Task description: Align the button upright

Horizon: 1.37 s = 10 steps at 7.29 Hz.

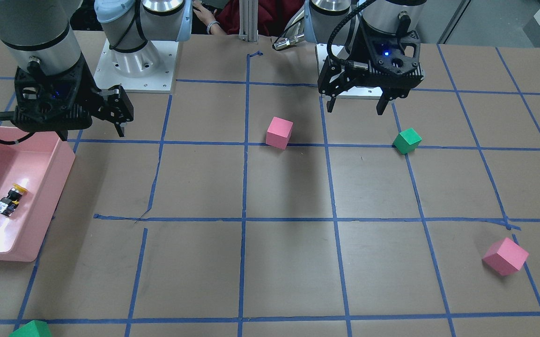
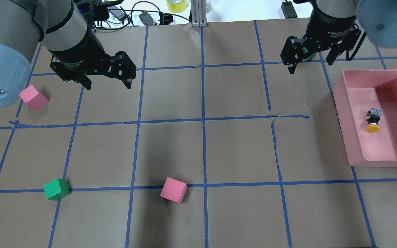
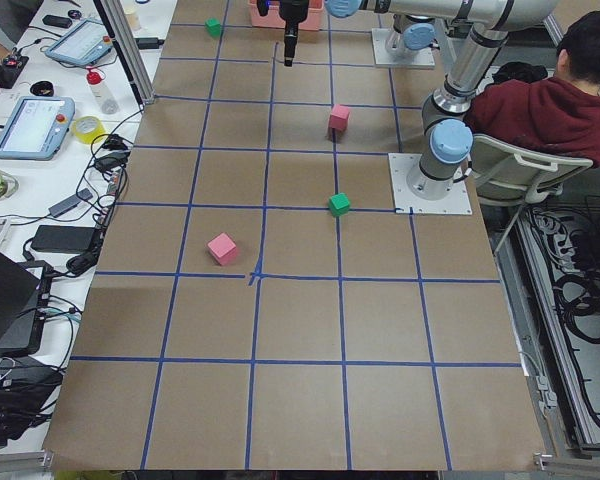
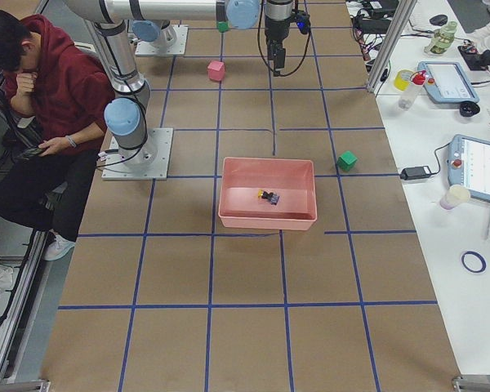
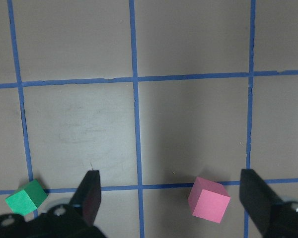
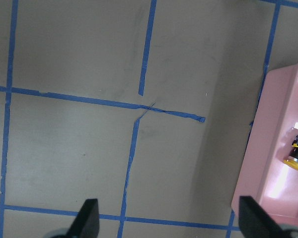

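The button (image 2: 373, 120) lies on its side inside the pink tray (image 2: 341, 117) at the table's right. Its yellow cap points toward the robot and its silvery base points away. It also shows in the front view (image 1: 10, 200) and in the right wrist view (image 6: 295, 153). My right gripper (image 2: 310, 67) hovers open and empty above the table, beyond the tray's far left corner and well apart from the button. My left gripper (image 2: 108, 85) is open and empty, high over the table's left half.
A pink cube (image 2: 33, 97) and a green cube (image 2: 56, 189) sit on the left. Another pink cube (image 2: 173, 190) sits near the middle front. A second green cube (image 2: 309, 55) peeks out behind the right gripper. Blue tape lines grid the brown table.
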### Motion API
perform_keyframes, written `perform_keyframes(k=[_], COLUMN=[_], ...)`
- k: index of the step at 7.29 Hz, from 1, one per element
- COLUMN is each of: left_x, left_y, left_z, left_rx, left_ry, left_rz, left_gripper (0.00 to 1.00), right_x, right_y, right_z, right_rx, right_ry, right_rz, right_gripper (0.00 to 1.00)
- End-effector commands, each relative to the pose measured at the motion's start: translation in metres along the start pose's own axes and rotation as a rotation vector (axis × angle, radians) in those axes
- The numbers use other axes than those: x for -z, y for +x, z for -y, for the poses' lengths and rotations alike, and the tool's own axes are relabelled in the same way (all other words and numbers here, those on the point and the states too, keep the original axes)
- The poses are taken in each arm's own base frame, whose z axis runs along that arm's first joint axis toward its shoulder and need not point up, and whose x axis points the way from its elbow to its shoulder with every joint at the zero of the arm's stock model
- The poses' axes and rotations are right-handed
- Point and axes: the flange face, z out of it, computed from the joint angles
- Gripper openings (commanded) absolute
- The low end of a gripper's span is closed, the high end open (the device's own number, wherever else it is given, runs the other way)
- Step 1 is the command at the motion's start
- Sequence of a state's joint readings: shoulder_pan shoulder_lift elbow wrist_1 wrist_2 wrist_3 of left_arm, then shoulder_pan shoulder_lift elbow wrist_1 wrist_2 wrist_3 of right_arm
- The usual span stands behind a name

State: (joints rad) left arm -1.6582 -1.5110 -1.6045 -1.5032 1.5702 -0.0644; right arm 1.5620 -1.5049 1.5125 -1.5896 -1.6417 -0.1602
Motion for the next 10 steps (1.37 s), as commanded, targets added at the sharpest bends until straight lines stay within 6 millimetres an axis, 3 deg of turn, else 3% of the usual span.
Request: perform_keyframes(k=[1, 3, 5, 6, 7, 9, 10], left_x=[0.000, 0.000, 0.000, 0.001, 0.000, -0.005, -0.009], left_y=[0.000, 0.000, 0.000, 0.001, 0.001, 0.000, 0.001], left_z=[0.000, 0.000, 0.000, -0.001, 0.000, -0.007, -0.009], left_rx=[0.000, 0.000, -0.002, -0.003, -0.003, -0.006, -0.026], left_ry=[0.000, 0.000, 0.000, 0.000, 0.002, -0.006, -0.011], left_rz=[0.001, -0.001, -0.001, 0.002, 0.002, 0.007, 0.004], left_gripper=[1.00, 1.00, 1.00, 1.00, 1.00, 1.00, 1.00], right_x=[0.000, 0.001, -0.004, -0.018, -0.019, -0.074, -0.108], right_y=[0.003, -0.011, 0.002, 0.033, 0.083, 0.170, 0.201], right_z=[0.000, 0.000, 0.003, 0.014, 0.018, 0.021, 0.010], right_rx=[-0.039, -0.140, -0.172, -0.221, -0.297, -0.411, -0.467], right_ry=[-0.001, 0.003, -0.005, -0.015, 0.021, 0.051, 0.091], right_rz=[0.010, 0.071, 0.051, 0.052, 0.047, 0.040, 0.027], right_gripper=[1.00, 1.00, 1.00, 1.00, 1.00, 1.00, 1.00])
